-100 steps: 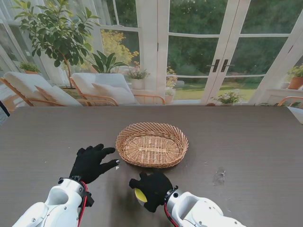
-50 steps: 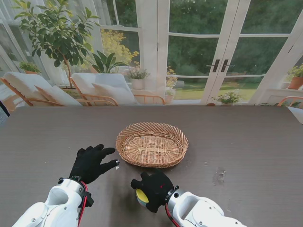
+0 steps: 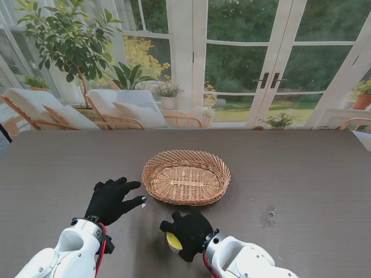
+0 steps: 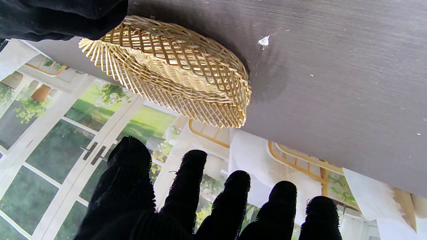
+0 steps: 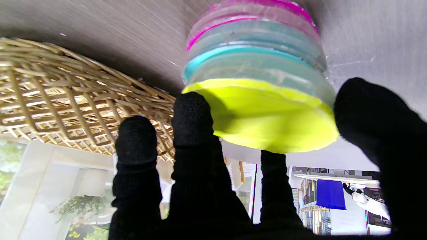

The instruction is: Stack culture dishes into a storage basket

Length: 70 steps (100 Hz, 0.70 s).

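While the right robot hand (image 3: 186, 233) has shifted only slightly over the last second, it now cups a dish stack (image 5: 258, 80) (pink, teal, yellow), standing on the surface (image 3: 301, 174) nearer to me than the basket (image 3: 186, 176). Fingers (image 5: 192, 113) touch the yellow dish; firm hold uncertain. Left robot hand (image 3: 111, 198): spread, empty, unmoved. Basket: no dishes. Release judged imminent.

Dark wood-grain worktop (image 3: 52, 162) in front of me. Beyond it, white-framed glass doors (image 3: 269, 63) onto a green garden, cushioned rattan chairs (image 3: 124, 109), a leafy potted tree (image 3: 69, 40). Bright daylight.
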{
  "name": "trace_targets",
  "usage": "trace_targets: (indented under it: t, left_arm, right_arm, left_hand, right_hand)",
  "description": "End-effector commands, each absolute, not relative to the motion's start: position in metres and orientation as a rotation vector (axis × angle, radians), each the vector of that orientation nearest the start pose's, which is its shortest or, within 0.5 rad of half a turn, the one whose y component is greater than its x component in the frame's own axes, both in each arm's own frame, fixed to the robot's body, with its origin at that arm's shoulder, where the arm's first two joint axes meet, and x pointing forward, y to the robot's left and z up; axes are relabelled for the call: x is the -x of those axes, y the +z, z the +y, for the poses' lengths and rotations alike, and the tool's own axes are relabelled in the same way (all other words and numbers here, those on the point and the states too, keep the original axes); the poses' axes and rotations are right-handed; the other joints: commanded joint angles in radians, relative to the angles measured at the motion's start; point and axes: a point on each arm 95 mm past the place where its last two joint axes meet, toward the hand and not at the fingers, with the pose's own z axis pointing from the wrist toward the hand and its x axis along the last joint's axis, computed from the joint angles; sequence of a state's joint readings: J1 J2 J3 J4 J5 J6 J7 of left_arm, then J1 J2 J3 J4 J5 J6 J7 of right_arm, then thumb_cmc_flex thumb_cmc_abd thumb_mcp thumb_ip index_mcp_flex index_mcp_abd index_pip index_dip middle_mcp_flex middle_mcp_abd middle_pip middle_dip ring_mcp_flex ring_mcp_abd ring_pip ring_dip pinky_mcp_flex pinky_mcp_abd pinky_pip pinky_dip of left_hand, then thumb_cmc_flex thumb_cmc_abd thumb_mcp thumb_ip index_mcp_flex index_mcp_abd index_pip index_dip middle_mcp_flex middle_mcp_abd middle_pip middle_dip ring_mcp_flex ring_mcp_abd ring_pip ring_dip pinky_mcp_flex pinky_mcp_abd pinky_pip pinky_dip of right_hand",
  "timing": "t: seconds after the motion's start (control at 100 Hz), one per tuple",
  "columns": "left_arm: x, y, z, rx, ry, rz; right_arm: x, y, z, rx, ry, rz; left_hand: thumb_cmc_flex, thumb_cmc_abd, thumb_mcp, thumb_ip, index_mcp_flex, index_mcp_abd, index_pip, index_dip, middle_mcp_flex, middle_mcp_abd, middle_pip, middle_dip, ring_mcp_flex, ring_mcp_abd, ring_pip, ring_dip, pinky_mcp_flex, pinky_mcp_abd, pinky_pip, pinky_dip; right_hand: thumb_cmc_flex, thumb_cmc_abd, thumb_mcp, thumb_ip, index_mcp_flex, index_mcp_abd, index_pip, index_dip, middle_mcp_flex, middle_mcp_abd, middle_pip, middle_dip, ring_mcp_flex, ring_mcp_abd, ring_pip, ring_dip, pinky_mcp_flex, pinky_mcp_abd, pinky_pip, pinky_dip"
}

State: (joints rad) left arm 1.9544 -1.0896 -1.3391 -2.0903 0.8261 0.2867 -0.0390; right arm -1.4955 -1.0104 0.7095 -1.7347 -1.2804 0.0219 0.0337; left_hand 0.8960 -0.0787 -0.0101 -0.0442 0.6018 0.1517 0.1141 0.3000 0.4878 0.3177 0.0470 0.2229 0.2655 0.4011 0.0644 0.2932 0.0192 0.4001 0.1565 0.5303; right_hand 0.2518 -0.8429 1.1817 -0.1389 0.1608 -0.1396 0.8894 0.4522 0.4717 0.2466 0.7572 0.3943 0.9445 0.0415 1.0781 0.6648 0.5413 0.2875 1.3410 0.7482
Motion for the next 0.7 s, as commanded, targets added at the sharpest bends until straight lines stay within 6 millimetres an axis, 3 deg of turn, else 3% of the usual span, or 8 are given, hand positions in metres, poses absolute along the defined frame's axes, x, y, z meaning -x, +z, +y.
trace_targets:
  t: [0.0,0.09,0.44,0.51,0.6,0.69]
  left_arm:
    - [-0.3006,-0.2755,-0.0095,1.575,-1.502,1.257]
    - [-0.3005,-0.2755,-0.0093,1.576,-1.5,1.26]
    - [-0.3004,-0.2757,-0.0092,1.577,-1.501,1.26]
    - [-0.3005,-0.2758,-0.0091,1.577,-1.501,1.261]
    - [-0.3009,-0.2761,-0.0092,1.581,-1.499,1.263]
    - [-0.3012,-0.2762,-0.0093,1.584,-1.498,1.265]
  right_arm:
    - [-0.3017,-0.3575,0.1438,-0.654,1.472,2.039]
    - [-0.3014,-0.358,0.1434,-0.643,1.464,2.042]
    - [-0.3004,-0.3588,0.1444,-0.636,1.466,2.016]
    - [-0.2994,-0.3577,0.1433,-0.644,1.472,2.014]
    - [-0.2961,-0.3544,0.1408,-0.685,1.457,2.034]
    - [-0.2939,-0.3518,0.1395,-0.699,1.464,2.028]
  left_hand:
    - [0.032,0.062,-0.006,0.034,0.019,-0.007,0.006,0.005,0.015,0.014,-0.002,0.004,0.012,0.009,-0.007,-0.004,0.0,-0.014,-0.008,0.009]
    - [0.035,0.062,-0.005,0.034,0.036,-0.014,0.013,0.007,0.021,0.015,-0.001,0.004,0.015,0.01,-0.007,-0.004,0.001,-0.013,-0.008,0.009]
    - [0.035,0.062,-0.006,0.034,0.04,-0.008,0.013,0.008,0.023,0.017,-0.002,0.004,0.018,0.011,-0.006,-0.004,0.002,-0.013,-0.008,0.009]
    - [0.035,0.062,-0.006,0.034,0.04,-0.009,0.013,0.008,0.024,0.016,-0.001,0.004,0.018,0.011,-0.006,-0.004,0.003,-0.013,-0.008,0.009]
    - [0.036,0.062,-0.006,0.034,0.041,-0.007,0.013,0.008,0.023,0.019,-0.002,0.004,0.018,0.011,-0.006,-0.004,0.003,-0.013,-0.008,0.009]
    - [0.035,0.063,-0.006,0.034,0.04,-0.008,0.013,0.008,0.025,0.019,-0.001,0.005,0.018,0.011,-0.006,-0.003,0.003,-0.012,-0.008,0.009]
  right_hand:
    - [-0.026,0.004,0.064,-0.004,-0.049,0.012,-0.011,-0.027,-0.055,-0.031,0.046,0.026,-0.037,0.007,0.011,0.009,0.01,-0.019,0.005,-0.001]
    - [-0.04,0.014,0.042,-0.006,-0.075,0.017,-0.022,-0.032,-0.116,-0.039,0.071,0.041,-0.067,0.003,0.017,0.012,0.004,-0.037,0.012,0.002]
    - [-0.053,0.02,0.023,-0.008,-0.08,0.017,-0.055,-0.044,-0.151,-0.042,0.073,0.042,-0.1,0.015,0.009,0.002,-0.013,-0.045,0.018,0.001]
    - [-0.07,0.016,0.009,-0.014,-0.078,0.007,-0.082,-0.052,-0.167,-0.053,0.06,0.034,-0.143,0.044,-0.037,-0.015,-0.034,-0.031,0.01,0.001]
    - [-0.106,0.005,-0.029,-0.026,-0.08,-0.026,-0.148,-0.066,-0.215,-0.093,0.022,0.017,-0.233,0.083,-0.14,-0.047,-0.074,0.037,-0.054,-0.007]
    - [-0.128,0.005,-0.049,-0.03,-0.081,-0.036,-0.162,-0.062,-0.22,-0.111,0.015,0.017,-0.264,0.095,-0.172,-0.055,-0.087,0.043,-0.068,-0.003]
